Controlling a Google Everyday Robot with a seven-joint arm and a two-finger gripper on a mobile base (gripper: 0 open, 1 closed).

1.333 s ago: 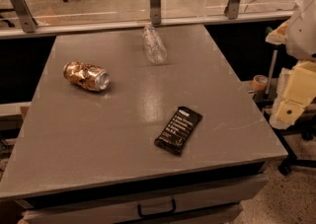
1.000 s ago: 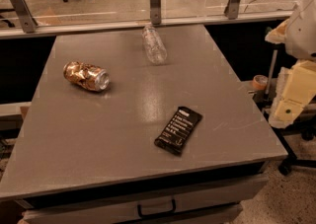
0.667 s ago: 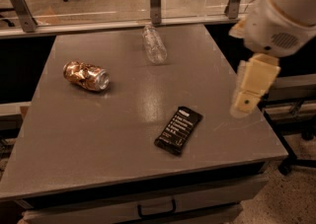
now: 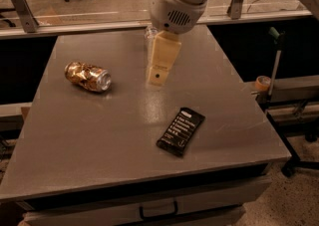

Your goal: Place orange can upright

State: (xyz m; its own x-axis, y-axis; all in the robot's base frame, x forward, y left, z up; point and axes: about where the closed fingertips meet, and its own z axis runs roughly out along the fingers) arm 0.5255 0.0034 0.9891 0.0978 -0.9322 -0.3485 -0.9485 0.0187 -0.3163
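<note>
Shows gripper [image 4: 157, 76] swung in from the right edge to above mid-table [image 4: 99, 140]; cannot tell its state. Leaves dented orange can [image 4: 88, 76] lying sideways at left, apart, ungrasped. Suggests approach begun.

We find nothing legible — pale print lines on the black wrapper [image 4: 181, 131] and pale markings on the orange can [image 4: 87, 76] are beyond our reading. The gripper [image 4: 156, 77] hangs above the table [image 4: 75, 135], right of the can.
</note>
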